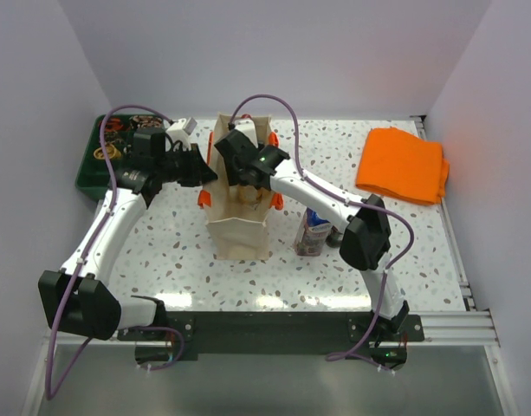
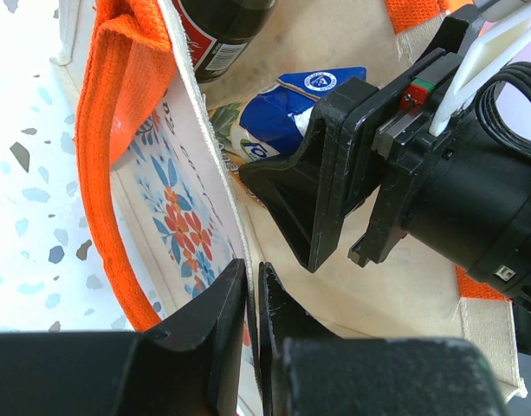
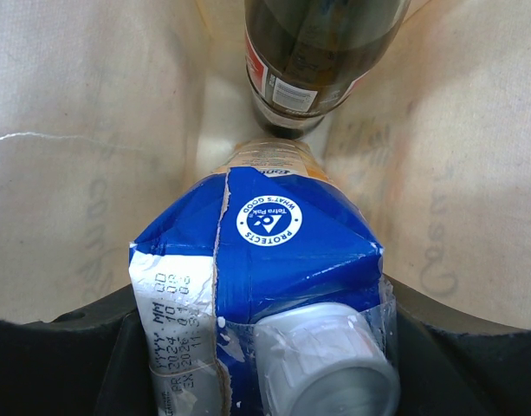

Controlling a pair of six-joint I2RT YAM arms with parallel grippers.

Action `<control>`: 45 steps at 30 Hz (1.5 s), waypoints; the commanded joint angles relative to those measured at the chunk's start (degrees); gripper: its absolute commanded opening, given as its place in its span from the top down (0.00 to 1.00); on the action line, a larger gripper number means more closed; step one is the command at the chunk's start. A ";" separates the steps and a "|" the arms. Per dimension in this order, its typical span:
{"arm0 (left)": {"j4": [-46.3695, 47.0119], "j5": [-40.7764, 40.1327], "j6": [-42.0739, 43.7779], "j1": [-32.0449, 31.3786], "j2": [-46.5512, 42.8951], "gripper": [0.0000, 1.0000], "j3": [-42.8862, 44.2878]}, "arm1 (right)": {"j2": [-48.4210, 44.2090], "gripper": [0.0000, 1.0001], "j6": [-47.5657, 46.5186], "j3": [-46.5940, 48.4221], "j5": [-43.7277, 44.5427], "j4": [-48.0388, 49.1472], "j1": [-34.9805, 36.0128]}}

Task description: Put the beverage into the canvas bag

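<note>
Cardboard, blue and white with a glossy coat, makes up the carton (image 3: 256, 260), a gable-top drink pack with a white screw cap (image 3: 326, 368) on one slope of its roof. It sits inside the canvas bag (image 1: 239, 230), held between the fingers of the right claw (image 1: 246, 172), which is reached down through the bag's mouth and closed on the carton's sides about halfway between wide and shut. Beyond it, deeper in the bag, lies a dark bottle (image 3: 321, 52); whether the carton touches the bottom or the bottle I cannot tell. The left claw (image 2: 252, 277) is pinched almost shut on the bag's left wall, just beside an orange handle, holding the mouth open. The carton probably handles as a middling weight if full, stiff along its corners but soft in the flat faces, so a hard squeeze would dent it, and the coat may let it slip. The best hold looks to be across two opposite flat sides below the roof, not on the slopes, the frayed top seam or the cap. A second carton (image 1: 314, 232) stands on the table (image 1: 161, 251) just right of the bag
</note>
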 commanded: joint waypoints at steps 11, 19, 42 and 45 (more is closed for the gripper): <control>0.69 1.48 1.01 -0.44 -0.94 0.84 -0.42 | -0.99 0.37 3.30 -3.91 1.71 7.11 -1.26; 0.61 1.39 1.19 -0.44 -0.76 0.84 -0.07 | -0.82 0.27 3.39 -4.26 1.36 6.76 -1.26; 0.87 1.13 1.36 -0.44 0.03 0.84 0.02 | -3.19 0.27 3.22 -4.96 1.97 6.06 -1.26; 0.96 1.04 1.36 -0.44 0.03 0.84 -0.07 | -3.54 0.25 3.22 -4.96 2.06 6.06 -1.26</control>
